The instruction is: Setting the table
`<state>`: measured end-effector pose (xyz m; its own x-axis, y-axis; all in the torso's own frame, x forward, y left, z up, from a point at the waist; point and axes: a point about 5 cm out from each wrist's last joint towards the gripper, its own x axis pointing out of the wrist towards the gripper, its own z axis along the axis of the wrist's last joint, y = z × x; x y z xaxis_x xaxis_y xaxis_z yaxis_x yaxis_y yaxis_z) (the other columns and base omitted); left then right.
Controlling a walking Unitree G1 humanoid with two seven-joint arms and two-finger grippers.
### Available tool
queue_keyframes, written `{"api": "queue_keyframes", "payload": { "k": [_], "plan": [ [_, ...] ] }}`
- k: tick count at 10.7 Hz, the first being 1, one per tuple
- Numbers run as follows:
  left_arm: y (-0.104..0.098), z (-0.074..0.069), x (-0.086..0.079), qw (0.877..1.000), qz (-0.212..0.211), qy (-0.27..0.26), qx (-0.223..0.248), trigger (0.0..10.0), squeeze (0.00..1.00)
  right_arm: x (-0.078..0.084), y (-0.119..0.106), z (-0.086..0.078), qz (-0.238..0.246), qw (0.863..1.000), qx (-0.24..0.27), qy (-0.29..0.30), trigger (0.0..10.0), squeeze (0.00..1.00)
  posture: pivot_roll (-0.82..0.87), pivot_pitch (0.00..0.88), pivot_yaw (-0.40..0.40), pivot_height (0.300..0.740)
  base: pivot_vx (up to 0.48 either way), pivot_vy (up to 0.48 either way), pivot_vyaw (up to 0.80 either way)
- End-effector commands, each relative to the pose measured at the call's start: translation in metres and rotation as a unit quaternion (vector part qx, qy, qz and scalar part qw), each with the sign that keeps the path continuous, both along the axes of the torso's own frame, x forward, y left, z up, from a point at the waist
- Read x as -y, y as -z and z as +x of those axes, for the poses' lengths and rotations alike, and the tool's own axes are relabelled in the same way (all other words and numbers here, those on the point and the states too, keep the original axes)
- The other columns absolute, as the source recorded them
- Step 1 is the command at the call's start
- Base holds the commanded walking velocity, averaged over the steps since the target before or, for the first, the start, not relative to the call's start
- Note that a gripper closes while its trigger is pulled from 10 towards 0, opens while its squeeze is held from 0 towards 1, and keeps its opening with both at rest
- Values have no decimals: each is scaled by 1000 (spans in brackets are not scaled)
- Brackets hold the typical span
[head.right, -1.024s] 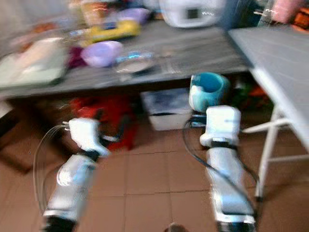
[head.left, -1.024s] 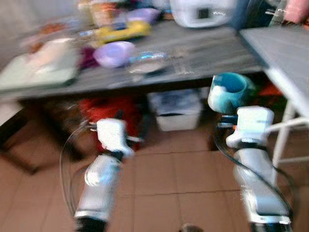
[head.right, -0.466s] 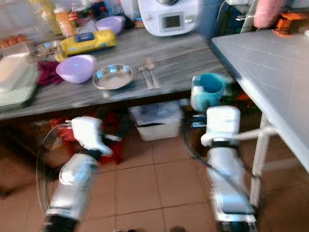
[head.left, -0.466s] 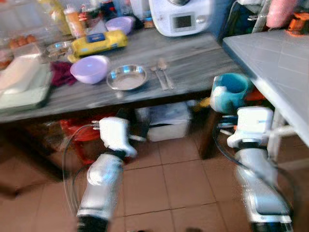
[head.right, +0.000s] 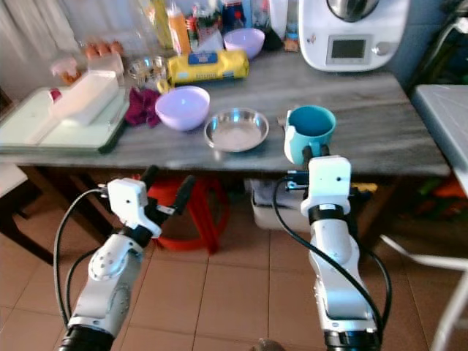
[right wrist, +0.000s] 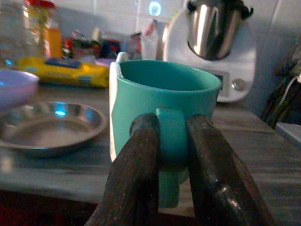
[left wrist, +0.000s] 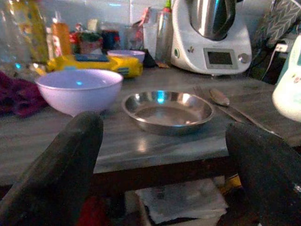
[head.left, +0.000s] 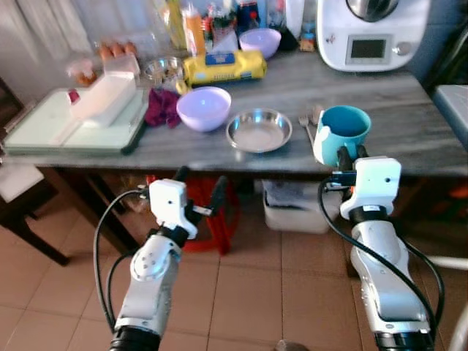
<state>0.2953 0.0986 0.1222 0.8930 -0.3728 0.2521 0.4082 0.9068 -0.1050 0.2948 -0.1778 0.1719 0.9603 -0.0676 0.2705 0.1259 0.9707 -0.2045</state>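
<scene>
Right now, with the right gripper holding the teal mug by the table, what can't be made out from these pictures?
- Teal mug: whether it rests on the table; the right gripper and arm hide its base.
- Fork and spoon: lower ends hidden behind the mug, head views.
- Bottles at the back: tops cut off by the frame, labels too small.
- Storage box under the table: contents shaded.

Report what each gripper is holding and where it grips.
The right gripper holds the teal mug, its two fingers clamped on the handle. The left gripper is open and holds nothing.
</scene>
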Motion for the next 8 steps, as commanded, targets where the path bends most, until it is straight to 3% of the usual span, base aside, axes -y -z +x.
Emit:
{"api": "queue_keyframes", "payload": {
  "k": [1,8],
  "plan": [
    [-1,-1,0,1000,7,7,3,10000,0,0,-6,-1,2,1000,15,4,10000,0,-153,118,70,740,334,0,0],
    [-2,1,1,1000,9,11,6,10000,0,-3,-19,2,-23,999,46,7,10000,0,-152,109,64,740,320,0,-75]
  ]
}}
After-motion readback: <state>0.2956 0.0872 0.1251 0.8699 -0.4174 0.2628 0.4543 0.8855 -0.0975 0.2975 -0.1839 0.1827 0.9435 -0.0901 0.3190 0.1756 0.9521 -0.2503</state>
